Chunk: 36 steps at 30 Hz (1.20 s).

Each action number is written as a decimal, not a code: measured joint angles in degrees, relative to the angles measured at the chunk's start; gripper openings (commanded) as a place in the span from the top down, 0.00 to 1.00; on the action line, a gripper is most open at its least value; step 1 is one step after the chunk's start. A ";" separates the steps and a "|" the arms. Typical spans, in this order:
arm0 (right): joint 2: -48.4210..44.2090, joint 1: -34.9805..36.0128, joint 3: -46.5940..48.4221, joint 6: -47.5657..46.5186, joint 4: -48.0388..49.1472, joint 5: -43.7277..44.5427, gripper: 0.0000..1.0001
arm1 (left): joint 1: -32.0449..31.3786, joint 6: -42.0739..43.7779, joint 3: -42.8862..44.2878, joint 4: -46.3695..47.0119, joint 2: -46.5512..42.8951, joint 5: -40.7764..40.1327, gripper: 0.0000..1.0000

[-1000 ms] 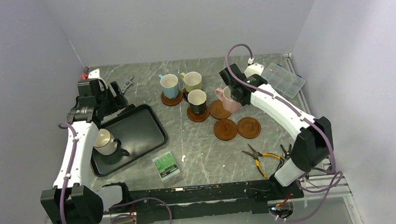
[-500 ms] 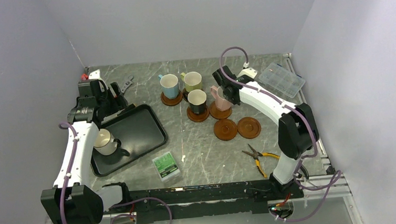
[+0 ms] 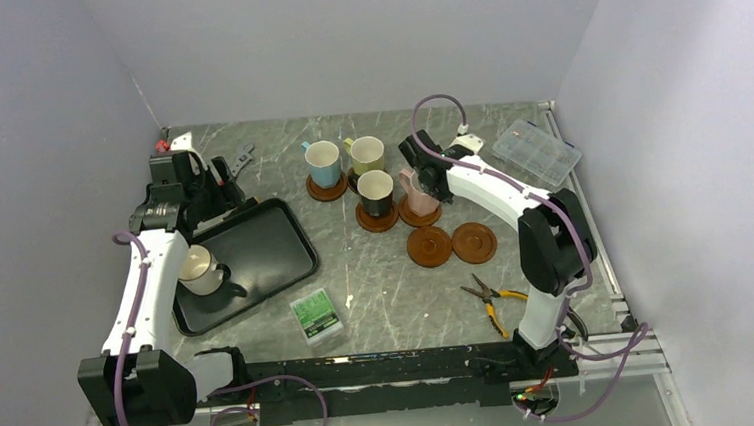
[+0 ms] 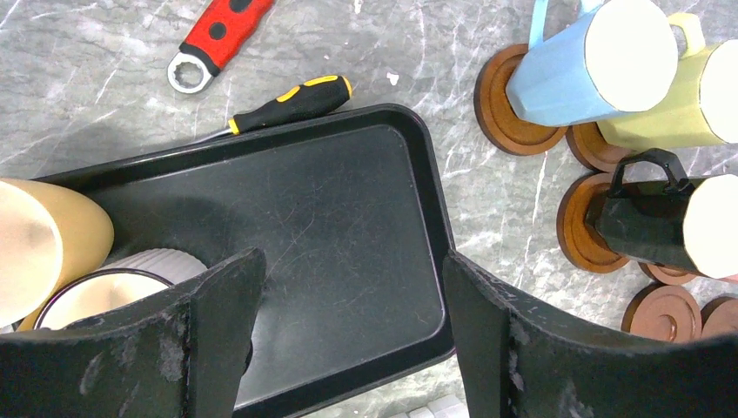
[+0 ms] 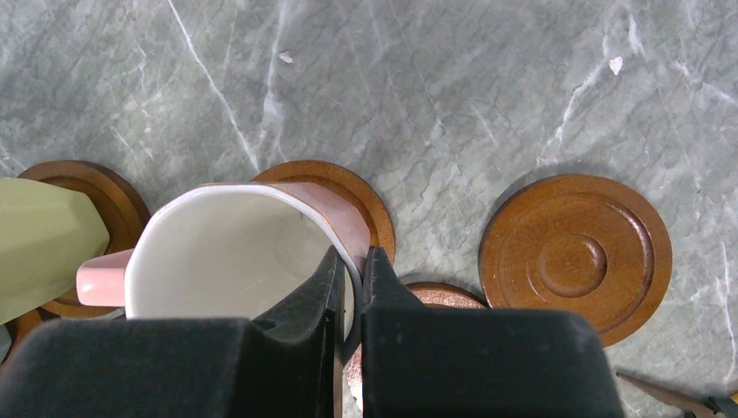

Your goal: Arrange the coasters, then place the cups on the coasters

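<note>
My right gripper (image 5: 351, 261) is shut on the rim of the pink cup (image 5: 226, 252), one finger inside and one outside. The pink cup (image 3: 414, 183) hangs over or sits on a brown coaster (image 5: 348, 187); I cannot tell which. Two bare coasters (image 3: 429, 246) (image 3: 474, 242) lie in front of it. The blue cup (image 3: 322, 162), olive cup (image 3: 367, 154) and black cup (image 3: 375, 191) each stand on a coaster. My left gripper (image 4: 348, 287) is open above the black tray (image 4: 348, 200), which holds the white cup (image 3: 200, 269) and a yellow cup (image 4: 43, 252).
Pliers (image 3: 497, 300) lie near the right arm's base. A clear compartment box (image 3: 537, 152) sits at the back right. A green-topped box (image 3: 317, 314) lies in front of the tray. A red wrench (image 4: 218, 39) and a screwdriver (image 4: 291, 100) lie behind the tray.
My right arm has carried the pink cup leftward, from beside the coaster to over it. The left arm has stayed where it was.
</note>
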 measured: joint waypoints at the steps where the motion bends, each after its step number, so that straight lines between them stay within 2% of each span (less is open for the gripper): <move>1: 0.24 0.24 0.13 0.13 -0.02 0.39 1.00 | 0.00 0.00 0.00 0.02 0.11 0.07 0.20; 24: 3.15 3.96 3.54 5.75 -5.60 6.32 0.99 | 0.00 0.00 0.00 0.02 0.22 0.48 0.20; 29: 3.15 3.96 3.54 5.86 -5.57 6.36 0.79 | 0.00 0.00 0.00 0.00 0.22 0.48 0.20; 31: 3.15 3.96 3.54 6.10 -5.46 6.38 0.63 | 0.00 0.00 0.00 0.00 0.22 0.48 0.20; 36: 3.10 3.96 3.52 6.16 -4.61 6.58 0.40 | 0.00 0.02 0.00 0.02 0.22 0.50 0.18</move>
